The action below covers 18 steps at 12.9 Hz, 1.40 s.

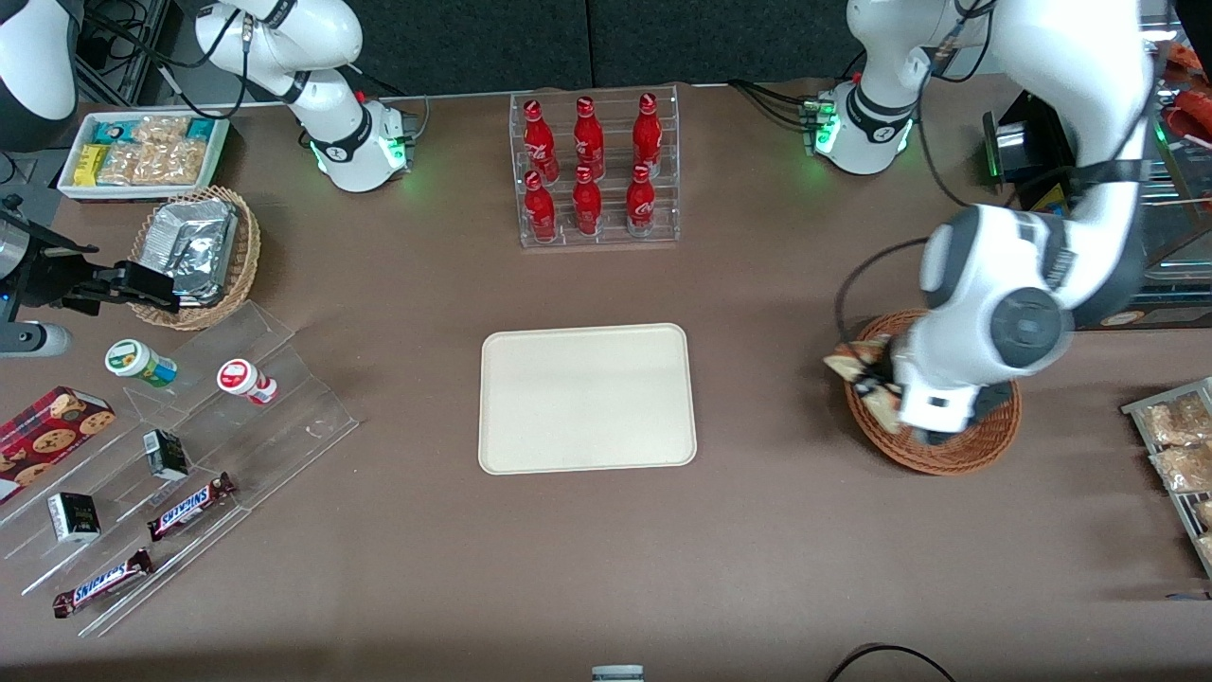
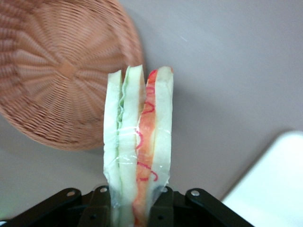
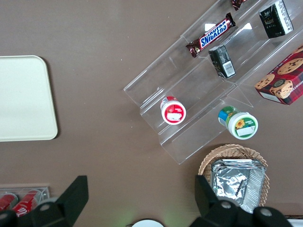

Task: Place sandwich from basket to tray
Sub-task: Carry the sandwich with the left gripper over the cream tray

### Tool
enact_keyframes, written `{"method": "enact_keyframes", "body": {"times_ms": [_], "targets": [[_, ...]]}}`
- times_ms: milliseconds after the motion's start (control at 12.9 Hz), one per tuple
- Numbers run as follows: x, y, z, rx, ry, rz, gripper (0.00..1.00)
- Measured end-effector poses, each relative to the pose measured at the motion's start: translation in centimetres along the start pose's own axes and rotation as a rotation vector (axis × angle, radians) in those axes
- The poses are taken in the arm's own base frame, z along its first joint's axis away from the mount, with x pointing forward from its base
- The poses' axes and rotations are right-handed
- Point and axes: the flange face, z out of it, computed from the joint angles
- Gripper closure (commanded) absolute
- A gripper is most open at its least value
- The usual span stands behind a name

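The sandwich [image 2: 139,146] is pinched between the fingers of the gripper [image 2: 135,201], lifted above the basket [image 1: 947,445] at right of the front view.

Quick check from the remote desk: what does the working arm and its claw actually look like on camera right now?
The working arm has glossy white rounded shells with dark grey joint bands and a round grey cap on the big joint. Black cables trail along it, and its base glows green. The claw is matte black, with small silver screws on its body; it is over the basket.
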Motion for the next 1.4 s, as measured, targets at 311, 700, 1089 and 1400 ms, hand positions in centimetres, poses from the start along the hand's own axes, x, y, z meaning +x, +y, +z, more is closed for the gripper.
{"method": "enact_keyframes", "body": {"times_ms": [311,700,1089,1400], "targets": [[-8.1,9.4,-0.2,-0.014,0.021,0.173,1.00],[-13.0,18.2,1.8,-0.053,0.017,0.299,1.00],[-19.8,26.7,8.3,-0.129,0.060,0.432,1.00],[-20.6,27.8,12.9,-0.094,0.046,0.567,1.00]]}}
